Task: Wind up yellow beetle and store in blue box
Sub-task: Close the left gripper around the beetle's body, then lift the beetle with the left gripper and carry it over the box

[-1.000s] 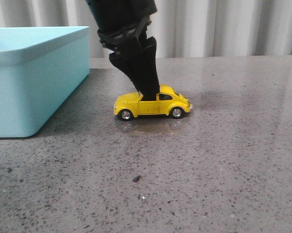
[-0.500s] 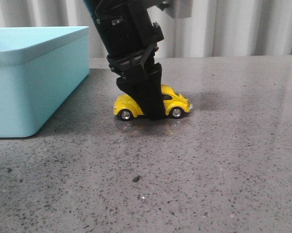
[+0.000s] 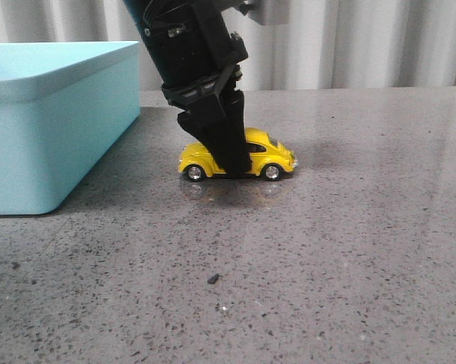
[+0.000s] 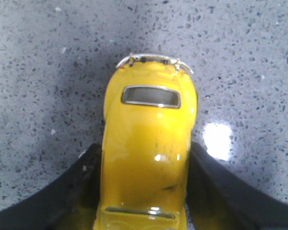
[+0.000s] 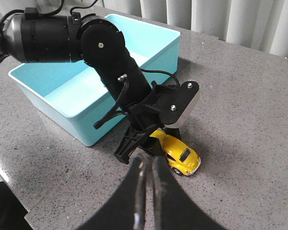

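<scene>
The yellow beetle (image 3: 273,155) stands on its wheels on the grey table, right of the blue box (image 3: 61,136). My left gripper (image 3: 231,163) comes down over the car's middle and is shut on it. In the left wrist view the black fingers (image 4: 72,191) press both sides of the beetle (image 4: 146,134). The right wrist view shows the beetle (image 5: 182,155), the left gripper (image 5: 139,143) on it, and the empty blue box (image 5: 67,120) beside them. My right gripper (image 5: 146,165) is shut and empty, held back from the car.
A grey speckled tabletop (image 3: 349,250) carries everything. A small dark speck (image 3: 212,279) lies in front of the car. A pale curtain (image 3: 364,45) hangs behind. The table's edge (image 5: 9,191) shows near the box.
My left gripper has come down from the car's roof to straddle its sides and has closed. The beetle has shifted slightly.
</scene>
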